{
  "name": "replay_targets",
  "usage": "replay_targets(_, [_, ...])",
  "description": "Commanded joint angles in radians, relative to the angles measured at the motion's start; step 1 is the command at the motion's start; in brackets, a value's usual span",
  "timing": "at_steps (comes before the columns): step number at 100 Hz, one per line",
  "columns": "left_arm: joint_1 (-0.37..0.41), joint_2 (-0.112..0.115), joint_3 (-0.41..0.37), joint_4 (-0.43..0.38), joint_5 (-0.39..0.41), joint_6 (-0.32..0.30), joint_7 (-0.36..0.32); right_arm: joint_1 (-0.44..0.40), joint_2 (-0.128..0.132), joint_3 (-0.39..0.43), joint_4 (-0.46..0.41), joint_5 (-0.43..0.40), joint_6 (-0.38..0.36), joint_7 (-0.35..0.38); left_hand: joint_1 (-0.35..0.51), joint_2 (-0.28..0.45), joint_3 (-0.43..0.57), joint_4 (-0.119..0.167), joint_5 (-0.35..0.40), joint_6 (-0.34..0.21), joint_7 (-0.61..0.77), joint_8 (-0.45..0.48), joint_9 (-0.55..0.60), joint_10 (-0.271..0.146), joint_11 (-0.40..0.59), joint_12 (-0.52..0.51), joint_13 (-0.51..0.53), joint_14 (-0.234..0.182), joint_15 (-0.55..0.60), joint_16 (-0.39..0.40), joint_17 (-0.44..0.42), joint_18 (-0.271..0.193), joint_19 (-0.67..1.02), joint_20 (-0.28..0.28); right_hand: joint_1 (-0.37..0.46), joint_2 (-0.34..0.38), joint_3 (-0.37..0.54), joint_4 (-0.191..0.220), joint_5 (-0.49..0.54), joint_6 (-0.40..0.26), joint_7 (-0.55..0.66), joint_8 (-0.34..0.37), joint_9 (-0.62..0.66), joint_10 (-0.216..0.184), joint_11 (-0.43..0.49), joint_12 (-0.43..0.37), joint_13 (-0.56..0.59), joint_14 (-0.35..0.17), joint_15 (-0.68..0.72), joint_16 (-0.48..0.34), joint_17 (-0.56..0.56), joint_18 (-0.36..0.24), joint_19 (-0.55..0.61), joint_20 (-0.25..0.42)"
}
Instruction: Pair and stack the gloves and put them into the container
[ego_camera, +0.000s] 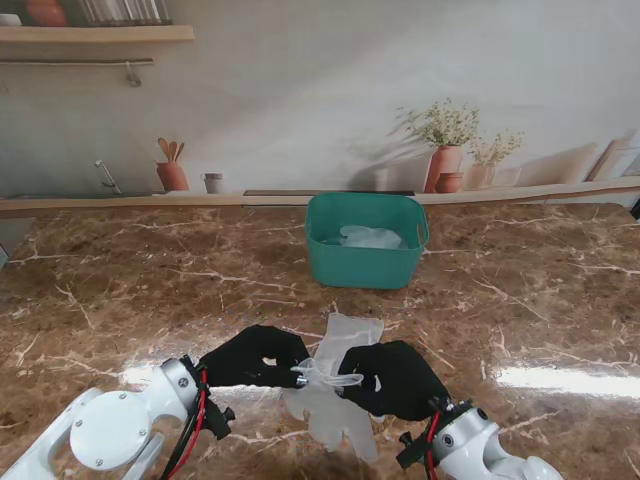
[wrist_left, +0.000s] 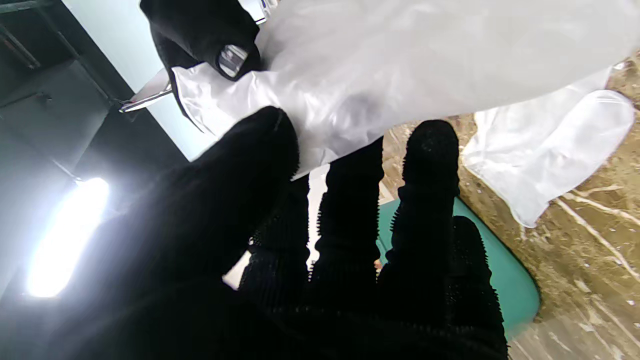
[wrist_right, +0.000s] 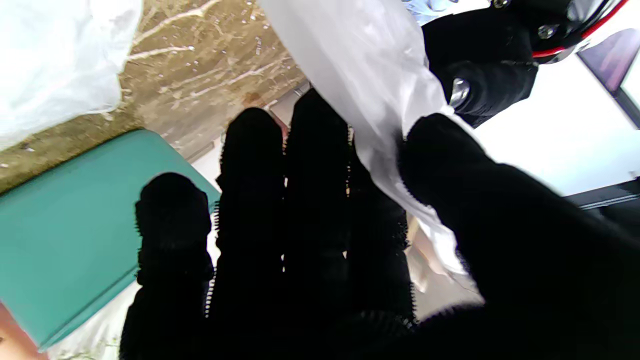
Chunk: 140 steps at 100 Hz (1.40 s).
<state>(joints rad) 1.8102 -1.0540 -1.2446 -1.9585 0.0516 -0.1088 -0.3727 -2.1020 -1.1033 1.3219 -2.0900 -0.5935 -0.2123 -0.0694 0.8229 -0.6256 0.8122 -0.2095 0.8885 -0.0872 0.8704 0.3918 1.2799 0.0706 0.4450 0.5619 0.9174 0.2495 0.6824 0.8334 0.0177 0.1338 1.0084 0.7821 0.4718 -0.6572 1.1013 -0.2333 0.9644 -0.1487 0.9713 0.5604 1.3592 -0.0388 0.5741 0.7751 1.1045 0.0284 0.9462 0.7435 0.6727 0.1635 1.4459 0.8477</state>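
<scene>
A translucent plastic glove (ego_camera: 331, 377) is bunched up between my two black-gloved hands, well above the marble table. My left hand (ego_camera: 255, 357) pinches its edge between thumb and fingers; in the left wrist view the glove (wrist_left: 400, 60) spreads over the left hand (wrist_left: 300, 250). My right hand (ego_camera: 395, 378) grips the same glove (wrist_right: 360, 65) from the other side, the right hand's (wrist_right: 325, 240) thumb pressed on it. A second clear glove (ego_camera: 345, 335) lies flat on the table under them. The teal container (ego_camera: 365, 240) stands farther from me, with clear gloves (ego_camera: 372, 237) inside.
The brown marble table (ego_camera: 120, 290) stretches to both sides. A ledge along the back wall carries terracotta pots with plants (ego_camera: 445, 150) and a utensil pot (ego_camera: 172, 172). The container's wall shows in both wrist views (wrist_left: 510, 290) (wrist_right: 75, 215).
</scene>
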Motion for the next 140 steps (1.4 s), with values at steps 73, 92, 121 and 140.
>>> replay_targets(73, [-0.484, -0.120, 0.380, 0.466, 0.167, 0.225, 0.326, 0.444, -0.048, -0.168, 0.449, 0.219, 0.328, -0.011, 0.002, 0.027, 0.030, -0.011, 0.038, -0.027, 0.028, 0.033, 0.056, 0.015, 0.044, 0.020, 0.019, 0.006, 0.049, 0.020, -0.019, -0.030, 0.002, 0.027, 0.019, -0.025, 0.019, -0.040, 0.031, 0.020, 0.026, -0.063, 0.046, 0.030, 0.010, -0.029, 0.048, -0.001, 0.018, 0.019, 0.016, 0.009, 0.068, -0.028])
replay_targets(92, [-0.562, -0.133, 0.427, 0.523, 0.185, 0.256, 0.331, 0.471, -0.059, -0.192, 0.475, 0.222, 0.387, -0.040, -0.008, 0.029, 0.036, -0.011, 0.036, -0.037, 0.028, 0.032, 0.056, 0.008, 0.043, 0.033, 0.020, -0.001, 0.053, 0.024, -0.019, -0.029, 0.002, 0.028, 0.016, -0.034, 0.024, -0.039, 0.034, 0.022, 0.027, -0.087, 0.057, 0.029, 0.010, -0.037, 0.059, -0.001, 0.019, 0.014, 0.029, 0.008, 0.077, -0.034])
replay_targets(121, [-0.674, -0.164, 0.531, 0.662, 0.162, 0.280, 0.315, 0.522, -0.068, -0.232, 0.534, 0.153, 0.493, -0.082, -0.005, 0.038, 0.014, -0.015, 0.032, -0.027, 0.018, 0.005, 0.053, 0.004, 0.021, 0.028, 0.015, -0.006, 0.046, 0.023, -0.018, -0.032, 0.001, 0.028, 0.010, -0.045, 0.025, -0.038, 0.035, 0.019, 0.032, -0.105, 0.063, 0.026, 0.014, -0.041, 0.062, -0.003, 0.023, 0.011, 0.034, 0.003, 0.083, -0.042])
replay_targets(140, [-0.703, -0.177, 0.570, 0.717, 0.168, 0.296, 0.320, 0.549, -0.065, -0.263, 0.573, 0.056, 0.570, -0.106, -0.035, 0.057, -0.089, -0.007, -0.069, 0.065, -0.206, -0.132, -0.155, 0.038, -0.085, -0.139, -0.181, -0.013, -0.111, -0.033, -0.075, -0.019, -0.045, 0.019, -0.037, -0.058, -0.034, -0.031, -0.034, 0.026, -0.045, -0.178, -0.034, 0.006, -0.034, -0.072, -0.047, -0.019, -0.038, -0.016, -0.048, -0.040, 0.028, -0.084])
